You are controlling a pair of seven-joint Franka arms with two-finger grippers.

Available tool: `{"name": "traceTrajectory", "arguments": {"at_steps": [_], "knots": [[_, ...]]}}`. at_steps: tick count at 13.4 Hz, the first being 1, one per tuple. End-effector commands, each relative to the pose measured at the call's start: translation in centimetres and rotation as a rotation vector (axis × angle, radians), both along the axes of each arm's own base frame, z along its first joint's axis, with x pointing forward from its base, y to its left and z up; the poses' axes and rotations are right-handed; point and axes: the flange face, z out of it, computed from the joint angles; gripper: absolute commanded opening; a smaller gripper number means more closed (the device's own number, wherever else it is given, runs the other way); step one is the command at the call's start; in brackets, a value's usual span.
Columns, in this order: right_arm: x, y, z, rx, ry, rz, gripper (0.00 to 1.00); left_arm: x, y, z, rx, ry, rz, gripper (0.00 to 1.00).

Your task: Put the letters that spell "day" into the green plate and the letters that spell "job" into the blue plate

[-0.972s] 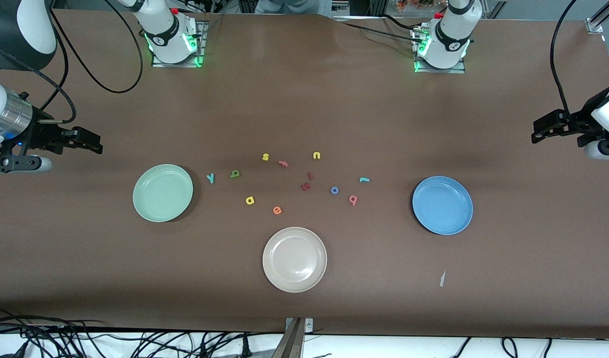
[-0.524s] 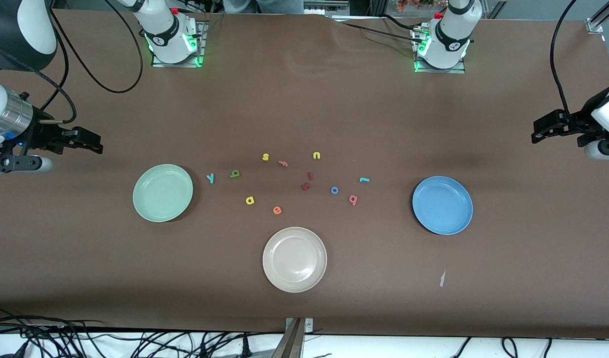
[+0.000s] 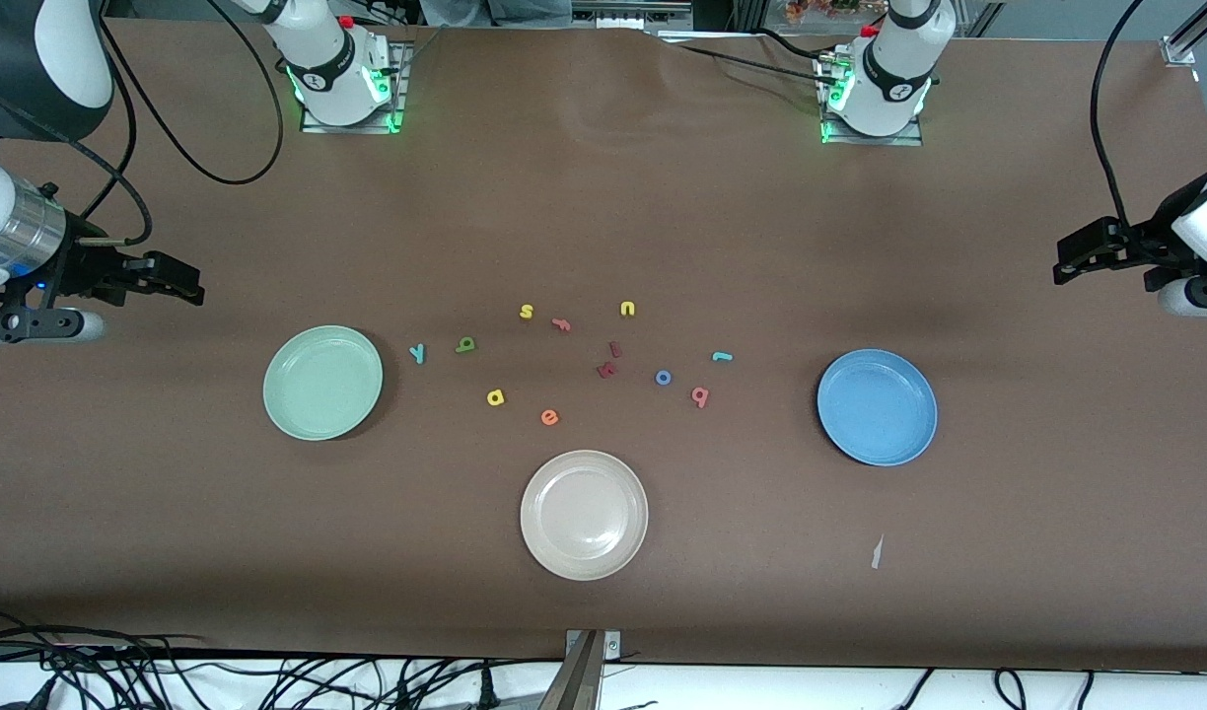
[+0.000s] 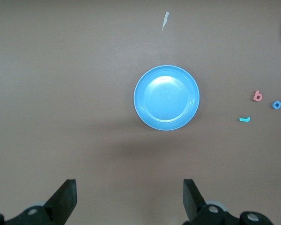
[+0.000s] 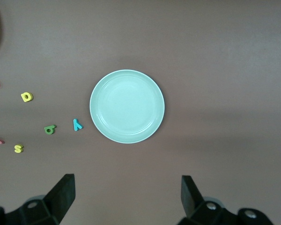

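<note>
Left gripper [image 3: 1075, 258]: hanging with fingers apart at its table end
Right gripper [image 3: 175, 279]: likewise spread, waiting
Day letters [image 3: 464, 345]: lying beside green plate [image 3: 322, 382]
Job letters [image 3: 700, 396]: lying near blue plate [image 3: 877, 406]
Readable writing: s [image 3: 527, 312], u [image 3: 627, 309], e [image 3: 549, 417]

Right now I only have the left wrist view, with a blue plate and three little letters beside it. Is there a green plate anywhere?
Observer: Yes, the green plate sits at the right arm's end of the table, with nothing in it.
Operator: Which letters lie closest to it?
Observer: The teal y lies beside it, then the olive-green letter.
Operator: Where is the right gripper?
Observer: The right gripper hangs open near the table's edge at that end, holding nothing.
Operator: Any third plate?
Observer: A beige plate lies nearer to the front camera than the letters.
</note>
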Motion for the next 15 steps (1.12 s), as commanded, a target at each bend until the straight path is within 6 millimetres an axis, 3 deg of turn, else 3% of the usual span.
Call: {"name": "traceTrajectory", "arguments": {"at_steps": [1,10,13,14,15], "knots": [[-0.6,-0.1,0.4,-0.007,-0.012,0.014,1.0,0.1,0.2,0.8,-0.005,-0.013,0.0,1.0],[-0.4,0.2,-0.1,-0.002,-0.007,0.016,1.0,0.2,-0.1,1.9,-0.002,-0.037,-0.004,1.0],[0.2,2.0,-1.4,0.0,-0.006,0.042,1.0,0.3,-0.3,1.8,-0.004,-0.037,-0.009,1.0],[0.4,2.3,-1.6,0.002,-0.004,0.046,1.0,0.6,-0.6,1.1,0.001,-0.027,-0.011,1.0],[0.6,2.7,-2.1,0.002,-0.001,0.052,1.0,2.2,0.2,-2.1,0.012,0.021,0.006,1.0]]}}
